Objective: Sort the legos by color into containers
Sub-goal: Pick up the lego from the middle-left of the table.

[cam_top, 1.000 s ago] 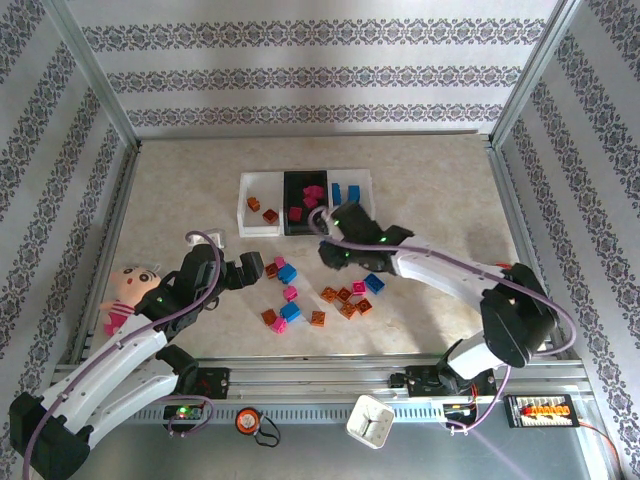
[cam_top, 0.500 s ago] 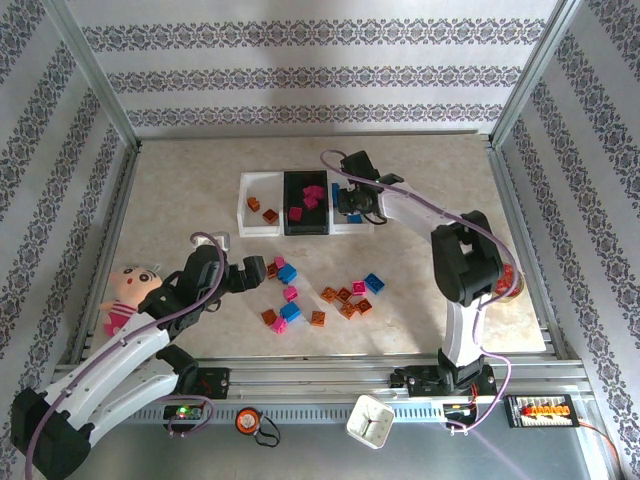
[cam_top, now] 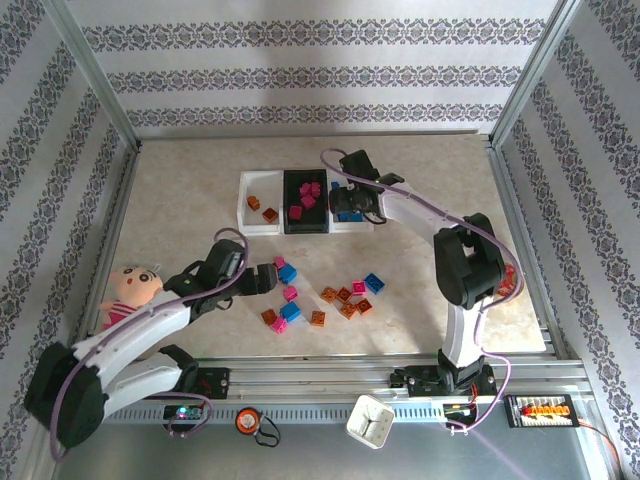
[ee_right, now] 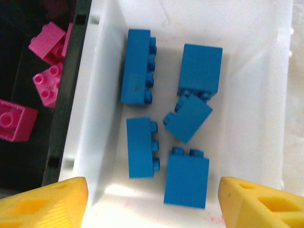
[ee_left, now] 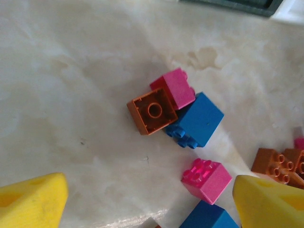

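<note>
Right pincer (cam_top: pixel 347 203): we log it moved from above mid-table (cam_top: pixel 180 200) to over the right white bin (cam_top: pixel 366 183). Left pincer (cam_top: pixel 266 283): we log it advanced rightward, now beside the brick cluster (cam_top: pixel 284 268), its arm stretched lower across the table.

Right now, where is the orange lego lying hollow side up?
Left wrist view, centre: the orange lego sits on the table, touching a pink lego and a blue lego.

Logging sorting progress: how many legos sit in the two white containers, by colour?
Orange-brown legos: 2
Blue legos: 5
Total: 7
</note>
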Controlling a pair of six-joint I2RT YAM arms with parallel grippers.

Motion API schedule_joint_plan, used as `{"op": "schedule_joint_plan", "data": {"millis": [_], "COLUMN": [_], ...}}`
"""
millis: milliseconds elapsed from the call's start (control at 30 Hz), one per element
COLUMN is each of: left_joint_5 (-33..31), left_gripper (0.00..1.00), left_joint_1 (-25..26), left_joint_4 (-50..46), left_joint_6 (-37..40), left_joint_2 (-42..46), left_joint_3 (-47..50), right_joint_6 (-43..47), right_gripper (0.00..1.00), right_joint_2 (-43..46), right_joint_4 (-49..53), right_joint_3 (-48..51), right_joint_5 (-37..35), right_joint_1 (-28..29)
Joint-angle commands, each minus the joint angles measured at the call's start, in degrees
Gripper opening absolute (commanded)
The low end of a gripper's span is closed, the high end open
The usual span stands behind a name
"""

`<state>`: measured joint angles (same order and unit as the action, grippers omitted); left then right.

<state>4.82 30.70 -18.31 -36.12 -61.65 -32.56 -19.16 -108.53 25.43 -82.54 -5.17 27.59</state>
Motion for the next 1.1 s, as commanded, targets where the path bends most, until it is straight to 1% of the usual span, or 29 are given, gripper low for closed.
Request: {"op": "schedule_joint_plan", "data": {"millis": [0,33,100,133,200,267,367,433,500,633,800,867,967,1067], "left_joint_5": [1.72,0.58,-2.52,-3.69,-4.33,-3.42,-0.38,0.42,0.46,0.68,-0.62,-2.57,-4.11,-4.41], "left_gripper": [0.84,0.80,0.62,0.59,0.59,0.60,0.71,0.72,0.72,0.71,0.75,0.72,0.60,0.58], "left_joint_1": [1.23,1.49,1.48,1.47,1.31,1.30,1.68,2.30,4.20,9.15,17.18,20.08,23.65,26.86], "left_joint_4": [3.05,3.10,2.60,2.42,2.53,2.06,1.26,-0.68,-3.53,-7.34,-9.05,-10.69,-12.42,-12.45], "left_joint_6": [2.16,2.52,2.29,2.21,2.19,2.02,1.15,0.71,-0.29,-3.23,-6.94,-7.89,-8.80,-9.39], "left_joint_2": [-6.40,-8.23,-11.36,-12.21,-13.81,-14.37,-11.41,-8.20,-5.14,-2.19,4.35,5.60,4.95,1.67], "left_joint_3": [-4.10,-4.78,-5.83,-6.01,-6.34,-6.44,-4.56,-2.80,-1.03,1.70,4.22,3.44,1.79,0.38], "right_joint_6": [-0.78,-0.94,-1.39,-1.42,-1.68,-1.63,-1.65,-1.71,-1.91,-2.60,-2.73,-2.76,-2.83,-2.98], "right_gripper": [0.73,0.73,0.73,0.73,0.73,0.73,0.73,0.73,0.72,0.72,0.72,0.72,0.72,0.72], "right_joint_2": [4.62,5.34,6.92,7.55,8.65,9.58,10.41,10.91,11.06,10.89,10.61,10.61,10.99,11.08], "right_joint_4": [-1.98,-2.34,-3.34,-3.64,-4.13,-4.39,-4.56,-4.98,-5.54,-6.60,-6.76,-6.73,-6.95,-7.01], "right_joint_3": [3.79,4.93,7.28,8.14,9.72,10.74,12.08,12.90,13.53,14.47,15.29,15.50,15.99,16.18], "right_joint_5": [-0.22,-0.20,-0.05,-0.05,-0.09,-0.08,-0.01,0.14,0.36,0.71,0.77,0.73,0.67,0.67], "right_joint_1": [1.73,1.96,2.20,2.19,2.11,1.95,1.72,1.58,1.58,1.50,1.54,1.51,1.54,1.48]}}
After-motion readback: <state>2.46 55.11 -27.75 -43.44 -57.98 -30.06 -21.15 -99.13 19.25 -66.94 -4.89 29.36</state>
